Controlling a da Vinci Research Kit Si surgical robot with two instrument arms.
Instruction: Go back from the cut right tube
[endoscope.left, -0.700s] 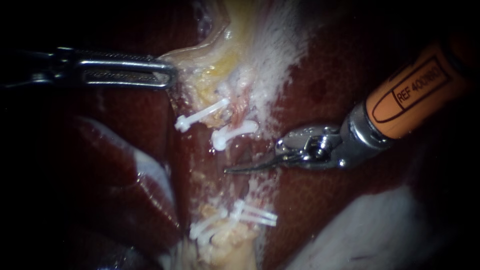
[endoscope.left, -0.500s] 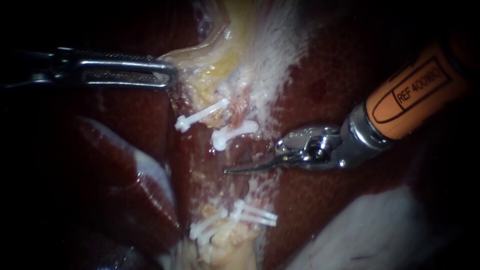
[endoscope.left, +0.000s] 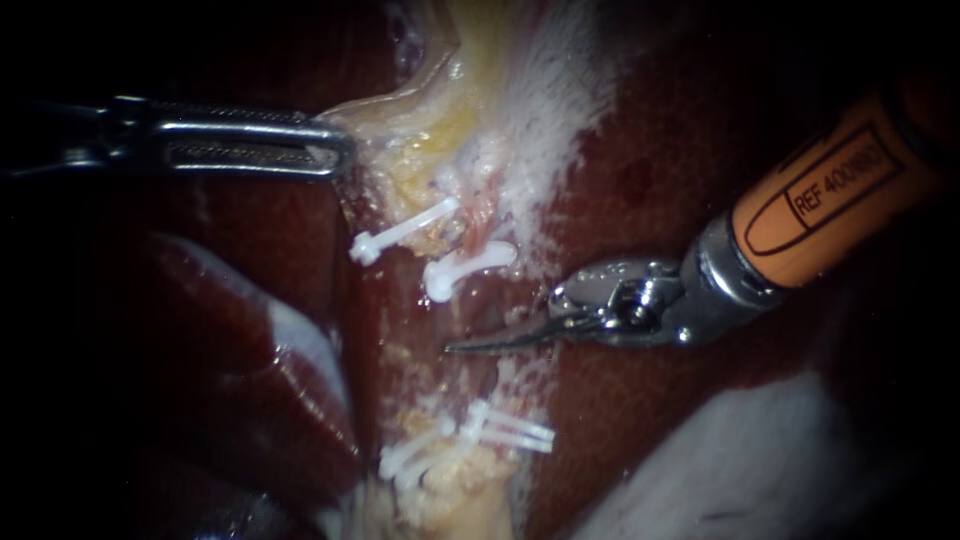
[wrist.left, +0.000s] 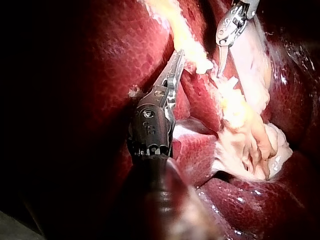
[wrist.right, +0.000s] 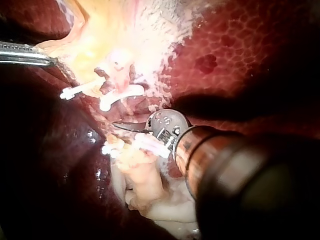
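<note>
Your left instrument (endoscope.left: 335, 148) comes in level. Its jaws are closed on the edge of the pale yellow tissue flap (endoscope.left: 400, 110), holding it taut over the liver (endoscope.left: 650, 420).

Middle: cut right tube (endoscope.left: 478, 235), long axis running up-down in the endoscope view. The upper clips sit on the near stump, the lower clips (endoscope.left: 505, 428) on the far one, with an open gap between them.

Your right instrument (endoscope.left: 470, 343) has thin curved blades lying together with nothing between them. The tips sit in that gap, crosswise to the tube. The upper clips are just above the blades and the lower clips farther below.

The right instrument is the nearer one. The tube lies tip-ward of it, so the exit looks like straight back along your own shaft, up and right, keeping the blades closed and clear of both clip sets.
</note>
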